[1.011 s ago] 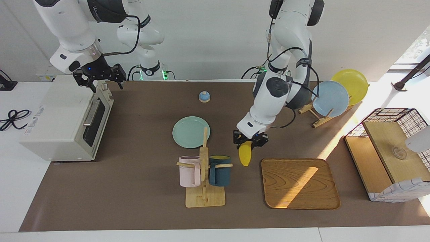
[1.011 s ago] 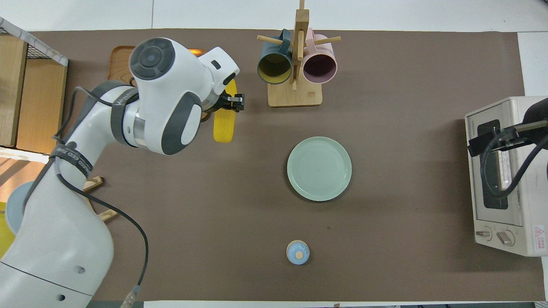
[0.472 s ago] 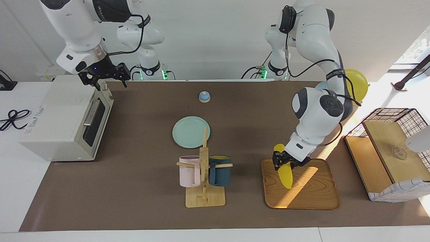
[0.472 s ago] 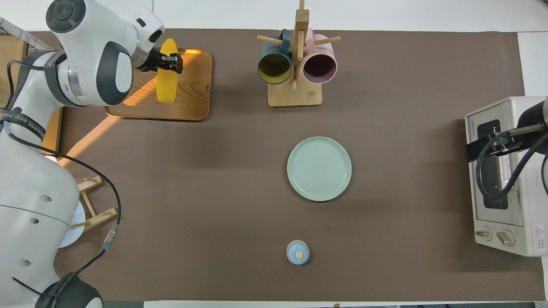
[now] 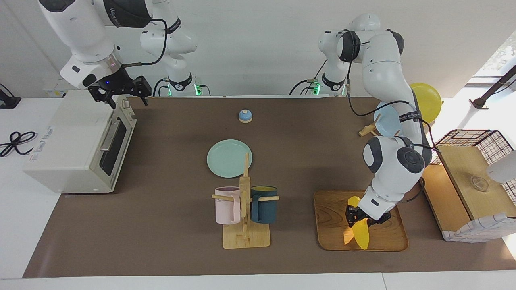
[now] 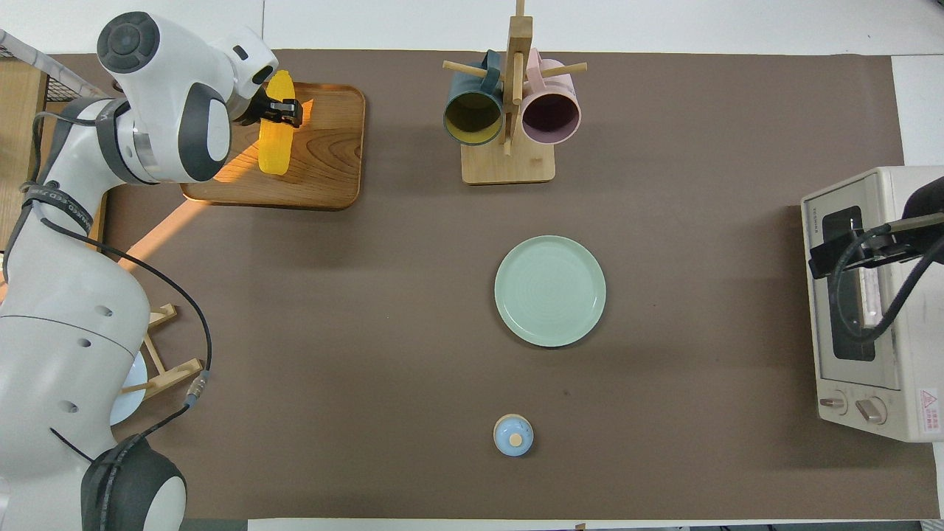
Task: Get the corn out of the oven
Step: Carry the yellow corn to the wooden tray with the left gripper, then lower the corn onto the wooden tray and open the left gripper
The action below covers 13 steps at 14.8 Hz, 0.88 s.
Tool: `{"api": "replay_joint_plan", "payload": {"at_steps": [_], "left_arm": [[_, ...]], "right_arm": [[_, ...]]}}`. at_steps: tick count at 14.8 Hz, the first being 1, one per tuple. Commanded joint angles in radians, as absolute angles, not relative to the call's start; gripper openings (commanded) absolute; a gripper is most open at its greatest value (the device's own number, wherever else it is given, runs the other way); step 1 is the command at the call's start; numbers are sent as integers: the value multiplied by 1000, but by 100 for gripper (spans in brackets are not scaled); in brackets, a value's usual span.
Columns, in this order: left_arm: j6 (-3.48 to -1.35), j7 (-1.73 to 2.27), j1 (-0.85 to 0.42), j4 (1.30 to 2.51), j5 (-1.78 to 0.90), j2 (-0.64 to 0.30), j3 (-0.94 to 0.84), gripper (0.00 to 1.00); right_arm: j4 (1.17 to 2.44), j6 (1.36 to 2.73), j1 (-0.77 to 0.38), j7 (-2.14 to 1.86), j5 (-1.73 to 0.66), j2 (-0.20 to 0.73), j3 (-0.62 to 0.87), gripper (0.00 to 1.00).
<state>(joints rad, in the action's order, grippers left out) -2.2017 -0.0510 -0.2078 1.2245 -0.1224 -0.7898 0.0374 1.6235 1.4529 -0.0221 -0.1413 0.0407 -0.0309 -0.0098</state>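
My left gripper (image 5: 360, 214) is shut on the bright yellow corn (image 5: 360, 235) and holds it tilted over the wooden tray (image 5: 334, 209). The corn's lower tip is close to the tray; I cannot tell if it touches. In the overhead view the left gripper (image 6: 282, 110) and the corn (image 6: 273, 147) are over the tray (image 6: 332, 155). The off-white oven (image 5: 68, 141) stands at the right arm's end of the table with its dark glass door shut; it also shows in the overhead view (image 6: 885, 398). My right gripper (image 5: 119, 96) hangs open and empty over the oven's door side, near the middle.
A wooden mug rack (image 5: 244, 225) with a pink mug and a dark blue mug stands beside the tray. A green plate (image 5: 229, 158) and a small blue bell (image 5: 245, 116) lie nearer the robots. A plate stand with a blue plate (image 5: 383, 117) and a yellow plate, and a wire basket (image 5: 475, 177), stand at the left arm's end.
My left gripper carried the corn from beside the mug rack to over the wooden tray and lowered it. My right gripper stayed over the oven, shifting only slightly.
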Motion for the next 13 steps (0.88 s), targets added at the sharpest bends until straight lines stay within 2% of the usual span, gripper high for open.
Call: {"api": "replay_joint_plan", "payload": {"at_steps": [1, 6, 13], "left_arm": [[-2209, -55, -210, 1209, -101, -802, 40, 0], [-2207, -55, -204, 1209, -101, -802, 40, 0], [-2210, -57, -204, 1210, -98, -799, 40, 0]], "right_arm": [[1628, 1448, -15, -132, 25, -40, -8, 100], [1618, 1453, 40, -130, 20, -38, -9, 100], [1617, 1454, 41, -130, 18, -38, -9, 100]]}}
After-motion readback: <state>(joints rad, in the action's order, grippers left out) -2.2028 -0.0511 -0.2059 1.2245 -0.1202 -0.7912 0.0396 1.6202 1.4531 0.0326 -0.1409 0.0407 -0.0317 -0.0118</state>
